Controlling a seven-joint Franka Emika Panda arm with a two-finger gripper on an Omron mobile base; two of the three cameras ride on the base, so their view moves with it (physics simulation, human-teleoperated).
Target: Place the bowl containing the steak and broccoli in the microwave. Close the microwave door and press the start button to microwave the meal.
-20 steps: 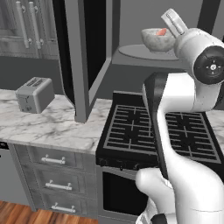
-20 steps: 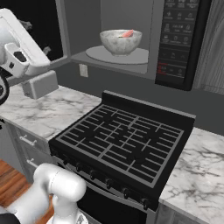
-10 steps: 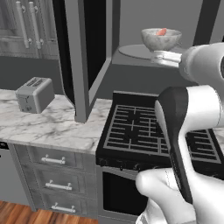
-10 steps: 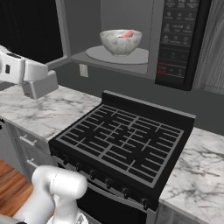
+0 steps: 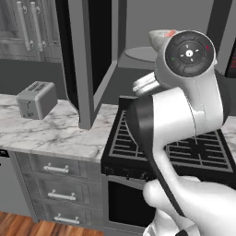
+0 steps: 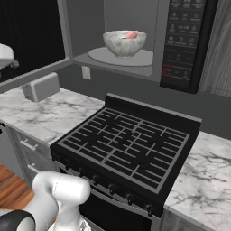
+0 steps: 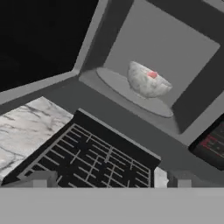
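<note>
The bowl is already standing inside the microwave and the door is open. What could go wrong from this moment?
1. The microwave door stands wide open, out over the counter. A push on its edge rather than its flat face might leave it partly open.
2. The toaster sits on the counter near the open door; the arm could bump it while reaching round.
3. The bowl sits near the middle of the turntable plate; a hard slam might shift it.

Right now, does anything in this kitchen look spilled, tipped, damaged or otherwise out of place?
Nothing stands out. The bowl sits upright on the turntable inside the microwave, steak showing above its rim. The microwave door hangs open, as expected before closing. Stove and toaster look ordinary.
</note>
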